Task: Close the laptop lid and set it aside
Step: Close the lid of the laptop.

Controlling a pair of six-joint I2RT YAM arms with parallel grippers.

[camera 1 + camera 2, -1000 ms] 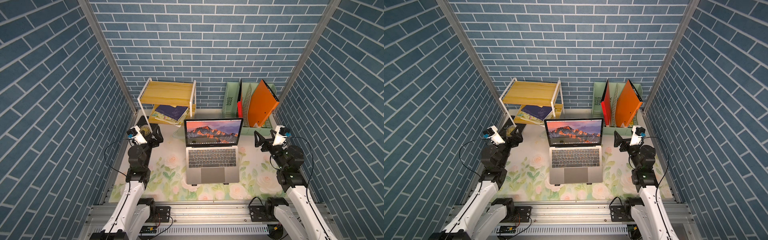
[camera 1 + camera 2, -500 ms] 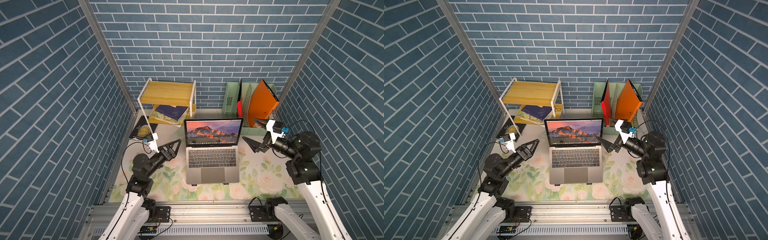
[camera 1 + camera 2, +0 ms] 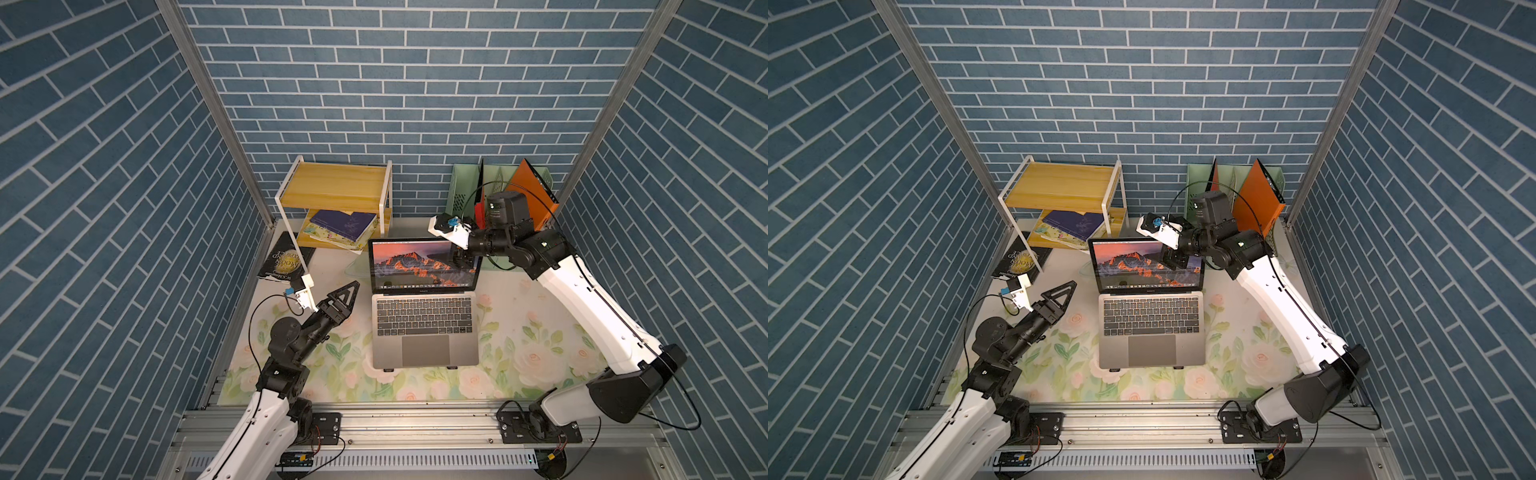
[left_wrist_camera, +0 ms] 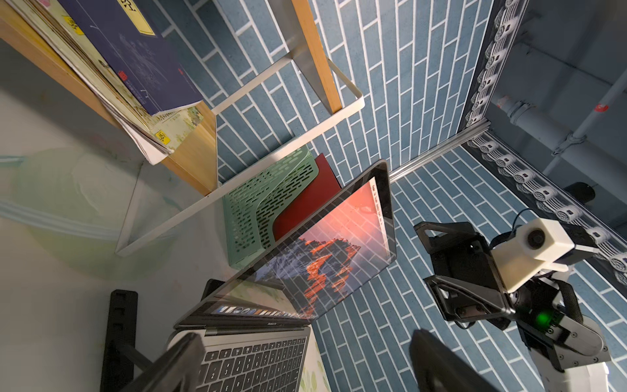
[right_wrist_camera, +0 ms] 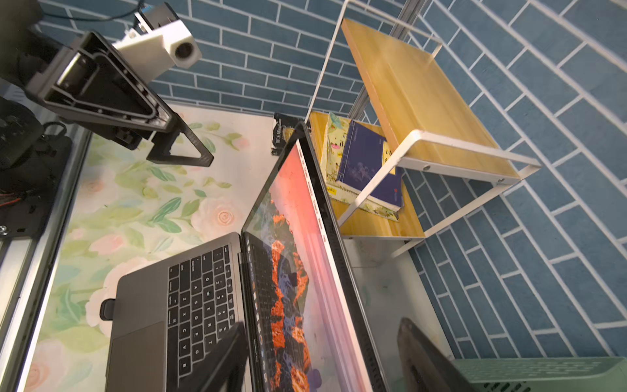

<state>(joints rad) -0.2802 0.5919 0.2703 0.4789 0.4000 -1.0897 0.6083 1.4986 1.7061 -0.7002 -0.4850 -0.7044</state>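
There's the right arm (image 3: 582,299) stretched long and high from its base, wrist bent over, right gripper (image 3: 462,262) pointing mostly sideways with jaws parted (a clear gap shows in its wrist view). The left arm (image 3: 266,411) sits low and folded, left gripper (image 3: 351,291) angled forward and up, jaws spread wide.

The tabletop (image 3: 540,332) is carrying a black stand (image 5: 107,309) under the laptop (image 3: 424,328), a wooden rack (image 3: 332,187) and file holder (image 3: 461,187) along its far edge, a black book (image 3: 284,259) far-left
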